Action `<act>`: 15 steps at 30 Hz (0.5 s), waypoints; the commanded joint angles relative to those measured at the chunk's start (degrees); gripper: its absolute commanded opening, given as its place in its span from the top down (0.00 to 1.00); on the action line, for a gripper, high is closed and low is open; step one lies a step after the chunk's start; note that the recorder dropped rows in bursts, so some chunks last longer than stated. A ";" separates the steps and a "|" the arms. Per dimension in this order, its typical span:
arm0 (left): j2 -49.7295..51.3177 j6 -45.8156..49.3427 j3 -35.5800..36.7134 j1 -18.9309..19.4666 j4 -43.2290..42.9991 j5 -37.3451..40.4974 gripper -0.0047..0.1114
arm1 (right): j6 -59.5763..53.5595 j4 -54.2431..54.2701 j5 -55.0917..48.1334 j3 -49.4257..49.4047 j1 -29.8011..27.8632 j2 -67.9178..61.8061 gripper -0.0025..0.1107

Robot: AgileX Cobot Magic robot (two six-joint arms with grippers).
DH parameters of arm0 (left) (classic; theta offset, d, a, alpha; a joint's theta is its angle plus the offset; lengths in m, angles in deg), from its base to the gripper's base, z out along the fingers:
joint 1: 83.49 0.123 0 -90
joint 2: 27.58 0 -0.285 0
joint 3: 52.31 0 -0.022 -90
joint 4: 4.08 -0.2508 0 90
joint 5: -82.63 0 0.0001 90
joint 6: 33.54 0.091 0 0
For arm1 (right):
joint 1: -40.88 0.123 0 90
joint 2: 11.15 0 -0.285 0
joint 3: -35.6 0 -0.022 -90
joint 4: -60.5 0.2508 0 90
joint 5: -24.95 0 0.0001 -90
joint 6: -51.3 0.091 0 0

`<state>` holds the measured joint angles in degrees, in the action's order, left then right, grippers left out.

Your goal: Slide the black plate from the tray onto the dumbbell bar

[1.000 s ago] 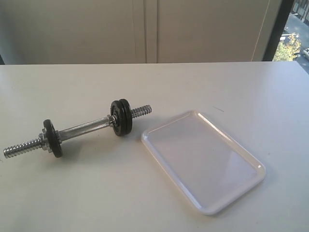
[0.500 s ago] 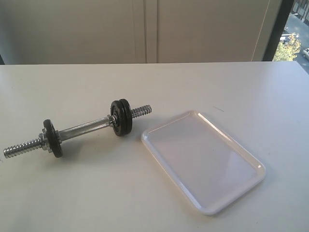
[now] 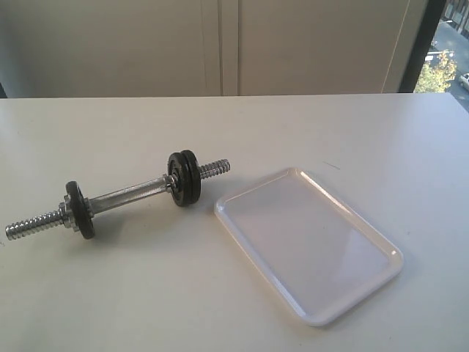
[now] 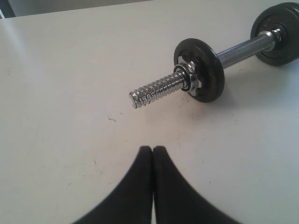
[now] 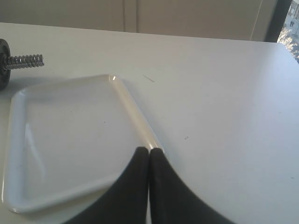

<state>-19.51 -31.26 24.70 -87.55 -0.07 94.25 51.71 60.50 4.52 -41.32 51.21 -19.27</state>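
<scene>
The dumbbell bar (image 3: 128, 195) lies on the table, left of the white tray (image 3: 381, 282), which holds nothing. Two black discs (image 3: 183, 178) sit side by side near the bar's right threaded end, and a single disc (image 3: 79, 210) sits near its left end behind a nut. By tone I cannot tell which of them is the black plate. In the left wrist view my left gripper (image 4: 153, 148) is shut and empty, short of the bar's threaded tip (image 4: 154, 88). My right gripper (image 5: 149, 150) is shut and empty over the tray's rim (image 5: 135, 112). Neither gripper shows in the exterior view.
The white table top (image 3: 293, 132) stretches back to a pale wall. A window strip (image 3: 443, 51) stands at the far right. The bar's other threaded end (image 5: 23, 60) shows beyond the tray's far corner in the right wrist view.
</scene>
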 commanded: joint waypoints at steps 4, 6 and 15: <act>-0.28 -0.30 0.21 -0.07 0.16 0.01 0.96 | -0.41 0.00 0.82 -0.29 -0.66 0.34 0.98; -0.28 -0.30 0.21 -0.07 0.16 0.01 0.96 | -0.41 0.00 0.82 -0.29 -1.40 0.34 0.98; -0.28 -0.30 0.21 -0.07 0.16 0.01 0.96 | -0.41 0.00 0.82 -0.29 -6.38 0.34 0.98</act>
<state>-19.51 -31.26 24.70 -87.55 -0.07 94.25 51.71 60.50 4.52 -41.32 45.48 -19.27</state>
